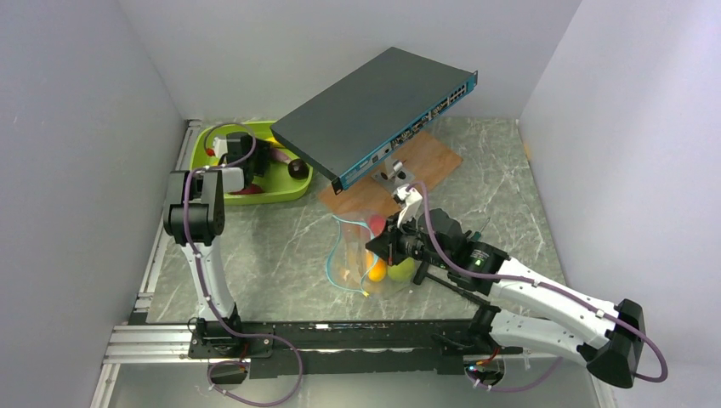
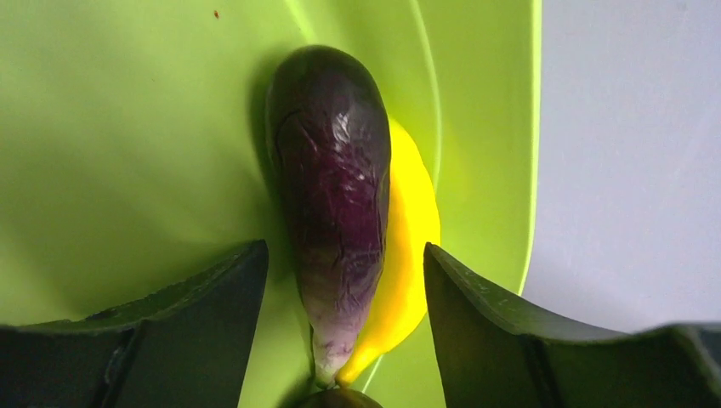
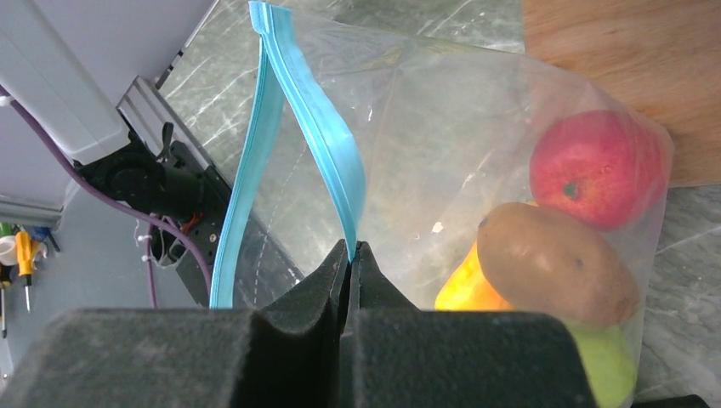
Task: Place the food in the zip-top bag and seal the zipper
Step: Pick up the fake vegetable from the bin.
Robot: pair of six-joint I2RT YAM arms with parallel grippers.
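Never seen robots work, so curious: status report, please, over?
Left tool open astride eggplant in tray. Right tool shut on zipper, bag mouth open. Banana in the left tool's way.

Bright, even light from overhead, w/ only soft shadows on the table (image 1: 281,246). White glare streaks on the glossy eggplant (image 2: 336,170), dark shadow to its left on the tray (image 2: 127,127). Faint sheen on the bag (image 3: 442,127); right hand (image 3: 350,255) up close is blurry.
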